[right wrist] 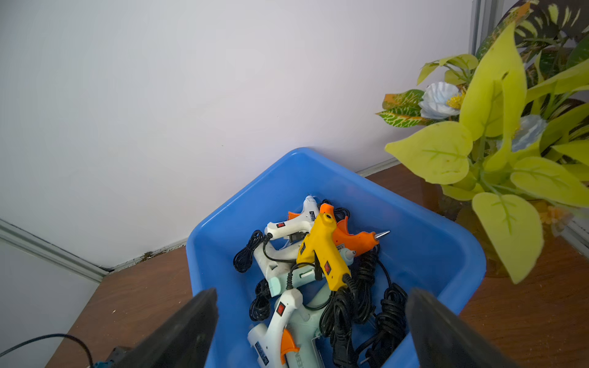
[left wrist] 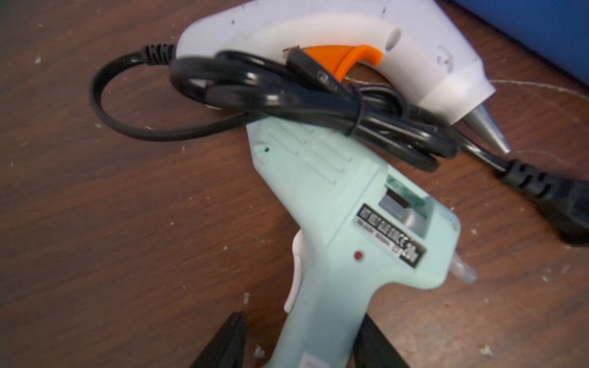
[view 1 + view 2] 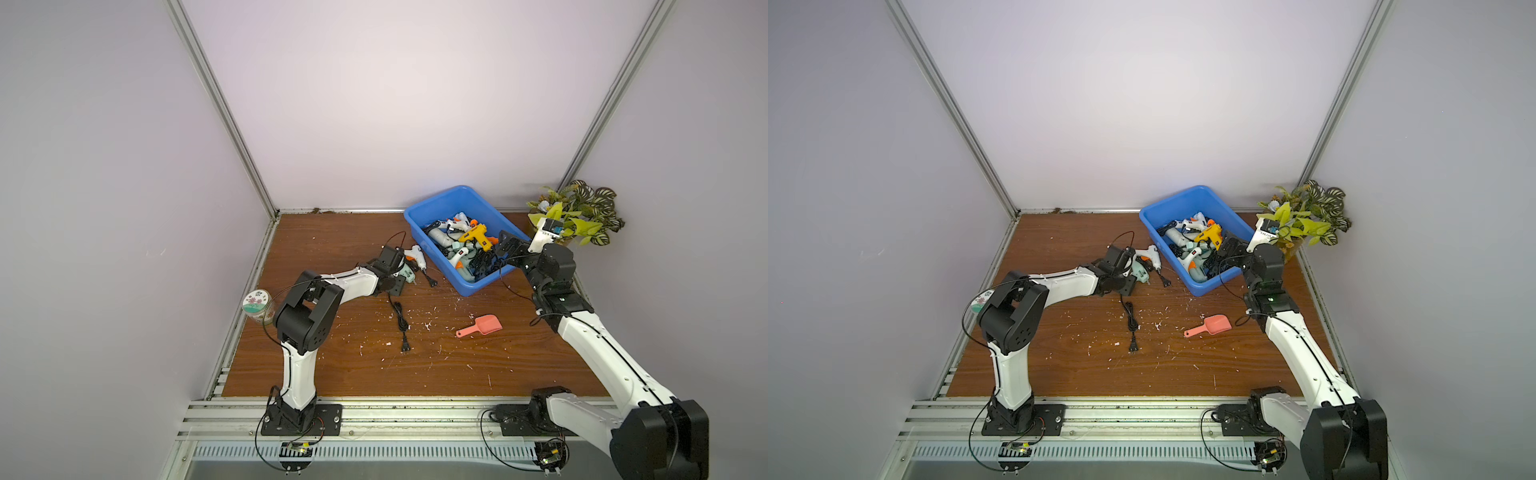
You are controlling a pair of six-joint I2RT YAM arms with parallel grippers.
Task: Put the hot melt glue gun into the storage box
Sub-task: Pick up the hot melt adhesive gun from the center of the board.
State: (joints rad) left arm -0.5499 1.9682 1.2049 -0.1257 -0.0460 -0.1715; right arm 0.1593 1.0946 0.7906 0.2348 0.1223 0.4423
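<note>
— While the handle of the mint glue gun (image 2: pixel 344 223) is straddled by the left gripper (image 2: pixel 302 318), is it clamped?

— Not as seen: the jaws stand apart, with wood showing on one side. The gun lies on the tabletop near the middle, just beside the storage box (image 3: pixel 457 201).

— What could be spoiled?

— The white glue gun (image 2: pixel 318 28) has its cord bundle (image 2: pixel 318 105) laid across the barrel; both may be dragged along. The right gripper (image 1: pixel 312 293) is held wide apart, empty, over the box.

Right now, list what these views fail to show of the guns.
- Mint gun: handle end cut off by the left wrist view's edge; the left gripper hides part of it in both top views.
- Its label: small print blurred.
- Lowest guns in the box: buried under cords and the yellow gun.
</note>
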